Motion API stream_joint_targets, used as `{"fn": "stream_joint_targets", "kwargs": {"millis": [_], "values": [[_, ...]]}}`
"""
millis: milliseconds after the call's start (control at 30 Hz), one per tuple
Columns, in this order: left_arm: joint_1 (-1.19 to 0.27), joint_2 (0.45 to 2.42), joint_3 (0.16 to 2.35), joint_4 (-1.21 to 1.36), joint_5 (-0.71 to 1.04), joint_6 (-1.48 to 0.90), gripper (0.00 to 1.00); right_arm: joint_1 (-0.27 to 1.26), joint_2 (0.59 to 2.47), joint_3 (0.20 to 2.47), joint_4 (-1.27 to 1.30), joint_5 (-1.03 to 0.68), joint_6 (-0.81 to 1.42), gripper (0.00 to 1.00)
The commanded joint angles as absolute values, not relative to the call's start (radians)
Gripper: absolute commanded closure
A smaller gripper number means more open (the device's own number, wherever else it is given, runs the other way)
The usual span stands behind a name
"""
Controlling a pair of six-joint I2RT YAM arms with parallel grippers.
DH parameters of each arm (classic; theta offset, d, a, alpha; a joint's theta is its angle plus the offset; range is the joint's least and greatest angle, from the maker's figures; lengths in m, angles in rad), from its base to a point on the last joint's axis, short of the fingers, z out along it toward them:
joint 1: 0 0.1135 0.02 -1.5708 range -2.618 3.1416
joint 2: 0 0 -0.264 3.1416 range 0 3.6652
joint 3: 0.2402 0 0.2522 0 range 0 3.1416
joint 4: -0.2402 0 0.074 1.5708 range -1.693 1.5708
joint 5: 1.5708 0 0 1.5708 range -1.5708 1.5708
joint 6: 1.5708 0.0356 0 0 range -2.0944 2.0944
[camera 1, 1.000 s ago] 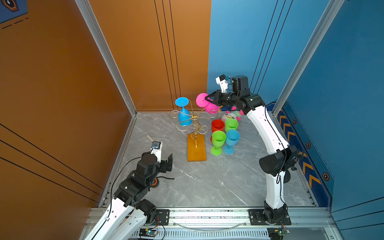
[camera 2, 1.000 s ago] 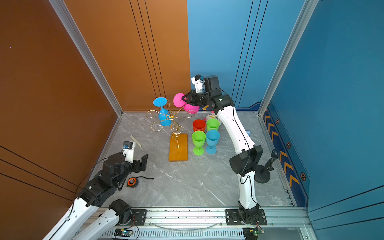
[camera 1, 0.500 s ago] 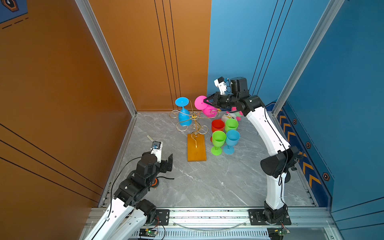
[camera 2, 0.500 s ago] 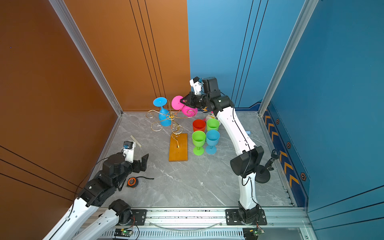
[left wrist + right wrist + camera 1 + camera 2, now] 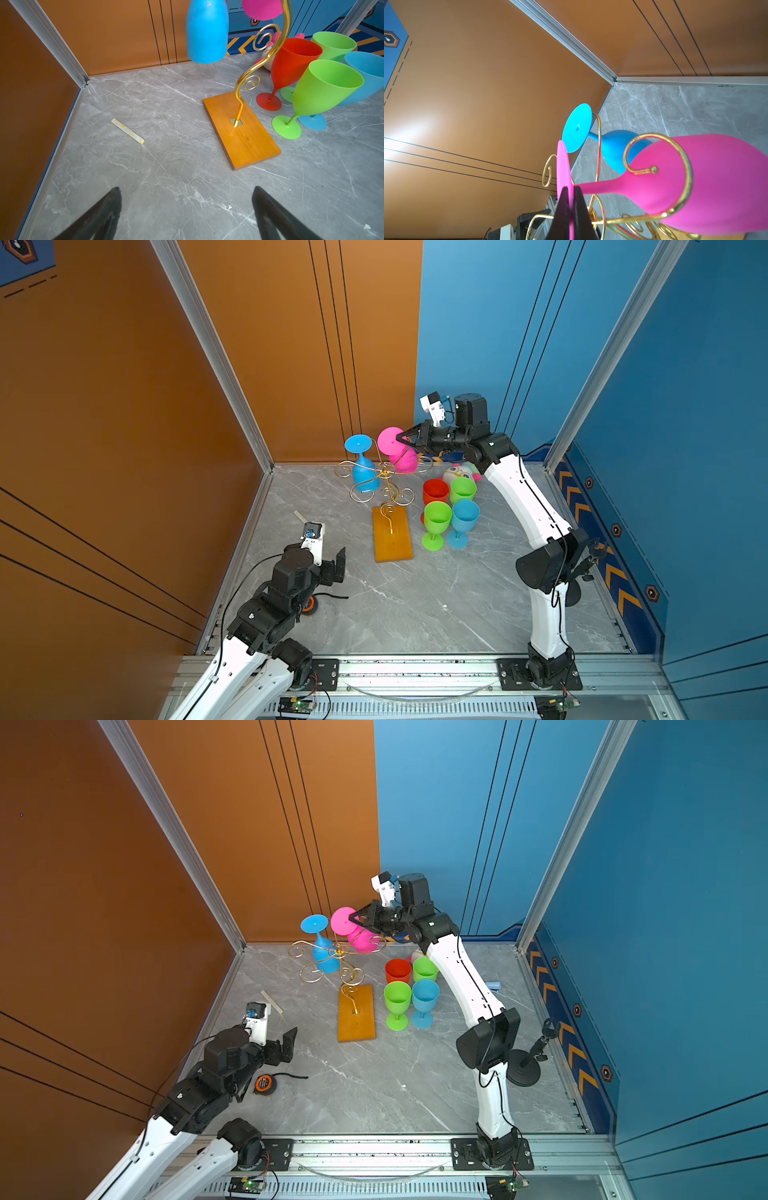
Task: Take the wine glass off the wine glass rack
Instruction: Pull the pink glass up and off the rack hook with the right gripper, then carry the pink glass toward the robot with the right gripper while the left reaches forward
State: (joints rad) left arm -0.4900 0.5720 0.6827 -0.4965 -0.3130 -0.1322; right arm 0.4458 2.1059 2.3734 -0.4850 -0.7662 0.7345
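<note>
The wine glass rack (image 5: pixel 386 485) is gold wire on an orange-brown wooden base (image 5: pixel 392 537) (image 5: pixel 356 1013) (image 5: pixel 243 133). A pink wine glass (image 5: pixel 405 461) (image 5: pixel 361 939) (image 5: pixel 695 182) hangs upside down and tilted among the rack's scroll arms. My right gripper (image 5: pixel 402 437) (image 5: pixel 355 917) (image 5: pixel 570 189) is shut on the edge of its round foot. A blue wine glass (image 5: pixel 365 475) (image 5: pixel 206 31) (image 5: pixel 612 145) hangs upside down on the rack beside it. My left gripper (image 5: pixel 330 562) (image 5: pixel 187 193) is open and holds nothing, well above the floor near the front left.
Right of the rack's base stand red (image 5: pixel 435 491), green (image 5: pixel 462 489), green (image 5: pixel 436 522) and blue (image 5: pixel 464 520) glasses, with a plush toy (image 5: pixel 457 472) behind them. A white marker (image 5: pixel 127 131) and a tape measure (image 5: pixel 265 1083) lie on the left. A black stand (image 5: pixel 528 1069) is beside the right arm.
My right gripper has carried the pink glass a little to the left, towards the rack's middle. The left arm has not moved.
</note>
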Motion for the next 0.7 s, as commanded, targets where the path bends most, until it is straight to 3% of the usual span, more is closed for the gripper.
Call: {"fn": "stream_joint_targets", "kwargs": {"millis": [0,667], "values": [[-0.478,0.562,0.667,-0.485,-0.305,-0.131,0.02,0.438,2.138,2.375,-0.334,-0.807,0.802,1.00],[-0.474,0.573,0.668,-0.485,-0.299,-0.128,0.02,0.398,2.218,2.378,-0.112,-0.796,0.861,1.00]]}}
